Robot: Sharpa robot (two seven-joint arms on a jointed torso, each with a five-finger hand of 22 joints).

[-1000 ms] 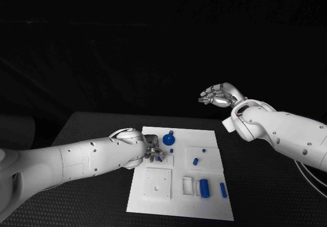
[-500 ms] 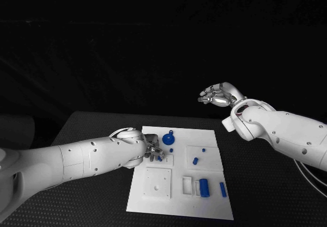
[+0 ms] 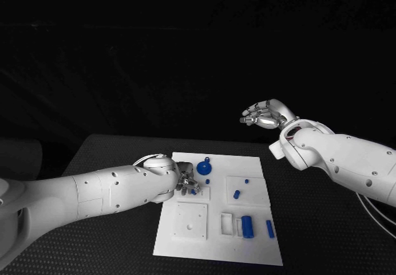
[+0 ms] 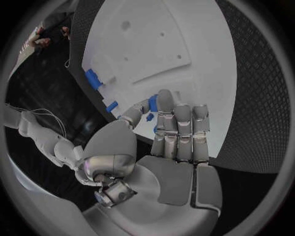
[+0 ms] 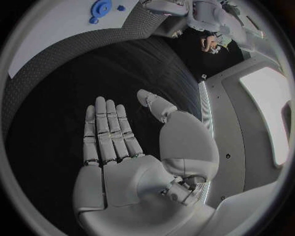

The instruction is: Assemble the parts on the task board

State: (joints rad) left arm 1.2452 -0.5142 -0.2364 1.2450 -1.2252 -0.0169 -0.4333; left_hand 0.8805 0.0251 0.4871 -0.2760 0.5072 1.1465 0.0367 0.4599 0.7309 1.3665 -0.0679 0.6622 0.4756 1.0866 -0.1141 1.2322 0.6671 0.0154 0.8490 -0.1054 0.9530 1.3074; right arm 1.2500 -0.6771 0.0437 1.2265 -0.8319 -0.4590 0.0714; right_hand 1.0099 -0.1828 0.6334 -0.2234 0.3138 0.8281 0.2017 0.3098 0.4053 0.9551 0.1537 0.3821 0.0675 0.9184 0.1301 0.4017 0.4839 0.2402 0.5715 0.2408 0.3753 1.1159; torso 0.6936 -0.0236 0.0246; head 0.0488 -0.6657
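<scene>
The white task board (image 3: pixel 216 246) lies mid-table, and its surface fills the far side of the left wrist view (image 4: pixel 160 44). My left hand (image 3: pixel 186 184) hovers low over the board's far-left part. Its thumb and a finger pinch a small blue part (image 4: pixel 152 103). A round blue disc (image 3: pixel 204 168) sits just beyond that hand. Other blue parts lie to the right: a small peg (image 3: pixel 207 182), a short piece (image 3: pixel 237 195), a thick cylinder (image 3: pixel 246 224) and a slim bar (image 3: pixel 270 229). My right hand (image 3: pixel 262 114) is raised high behind the board, holding nothing, its fingers (image 5: pixel 107 132) stretched out.
A white square block (image 3: pixel 191 220) and a narrow white frame (image 3: pixel 227 224) stand on the board's front half. Black table surface (image 3: pixel 330 229) surrounds the board. The right wrist view catches the board's corner (image 5: pixel 55 34) with the blue disc (image 5: pixel 101 7).
</scene>
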